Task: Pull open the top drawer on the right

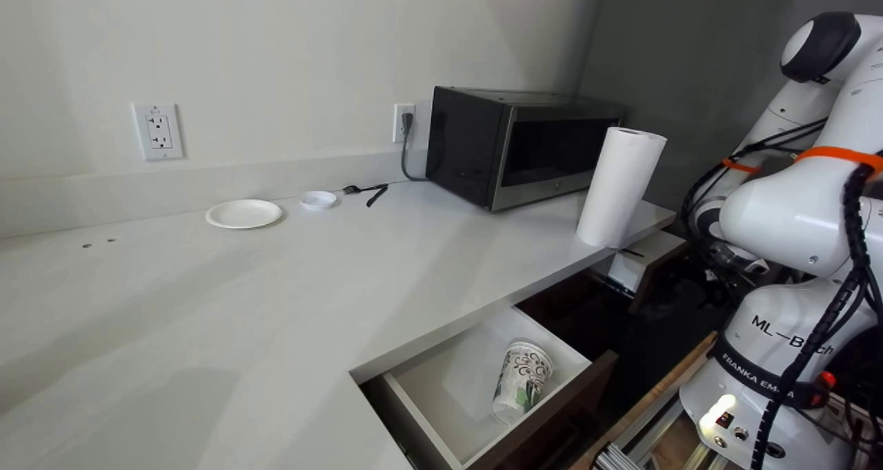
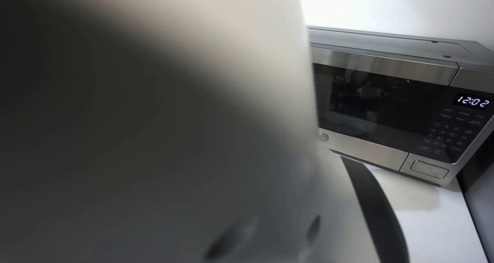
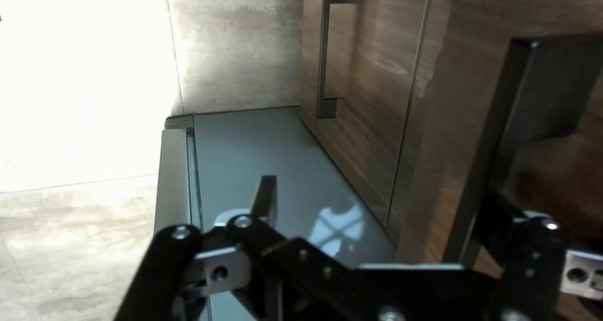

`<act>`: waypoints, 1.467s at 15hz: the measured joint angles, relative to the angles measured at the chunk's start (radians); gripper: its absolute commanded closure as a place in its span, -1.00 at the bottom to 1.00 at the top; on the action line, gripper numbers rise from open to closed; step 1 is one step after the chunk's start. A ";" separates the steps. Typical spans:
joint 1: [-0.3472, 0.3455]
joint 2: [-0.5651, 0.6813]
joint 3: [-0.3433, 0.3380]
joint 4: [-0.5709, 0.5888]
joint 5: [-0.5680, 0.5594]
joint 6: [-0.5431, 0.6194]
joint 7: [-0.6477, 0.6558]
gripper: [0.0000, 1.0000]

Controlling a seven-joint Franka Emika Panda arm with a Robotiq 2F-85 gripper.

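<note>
Top right drawer (image 1: 628, 273) lies partly out at middle right in an exterior view, its bar handle (image 3: 492, 142) seemingly between the parted jaws, presumably so that one jaw pulls it from behind.

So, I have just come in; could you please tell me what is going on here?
A white robot arm is at work beside a white counter. Its black gripper stands open at the long dark handle of a brown, wood-look drawer front; whether they touch is hard to tell. In an exterior view, the white-sided drawer past the white paper towel roll stands open, probably the one being handled. A nearer, white-walled drawer is open too.
</note>
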 measured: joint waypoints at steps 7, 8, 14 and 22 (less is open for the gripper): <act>0.001 -0.225 0.049 -0.163 0.090 0.019 -0.077 -1.00; 0.005 -0.262 0.059 -0.175 0.124 0.027 -0.103 -1.00; 0.109 -0.473 0.038 -0.236 0.266 0.298 -0.201 -1.00; 0.247 -0.541 0.044 -0.317 0.200 0.265 -0.143 -1.00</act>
